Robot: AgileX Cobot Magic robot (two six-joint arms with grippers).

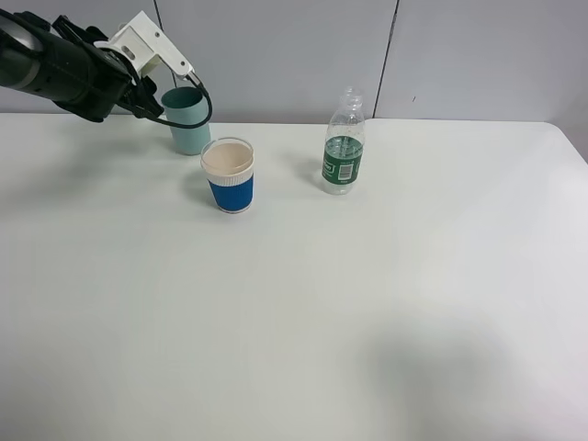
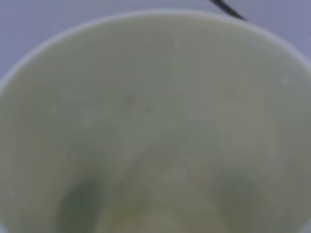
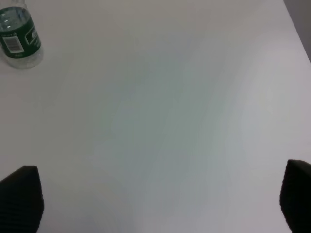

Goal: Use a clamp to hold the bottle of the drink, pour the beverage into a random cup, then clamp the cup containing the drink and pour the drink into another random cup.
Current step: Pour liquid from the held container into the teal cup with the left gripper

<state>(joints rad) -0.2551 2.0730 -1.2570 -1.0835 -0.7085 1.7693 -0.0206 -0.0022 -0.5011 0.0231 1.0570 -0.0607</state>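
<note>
— As the black left arm (image 1: 64, 64) reaches far left, what's there?
— Clear plastic bottle (image 1: 344, 152) stands right; blue-sleeved paper cup (image 1: 229, 179) nearer; teal paper cup (image 1: 190, 129) at left gripper (image 1: 175, 99), whether clamped I cannot tell. Right gripper (image 3: 160, 204) gapes. Pour slowly, rims close.

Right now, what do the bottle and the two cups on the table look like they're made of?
Bottle: likely clear, glossy plastic, since the wall shows through it; it wears a printed green label.
Blue-banded cup: probably paper, with a matte white wall and a rolled rim.
Teal cup: matte and opaque, either paper or plastic; I cannot tell which.
</note>
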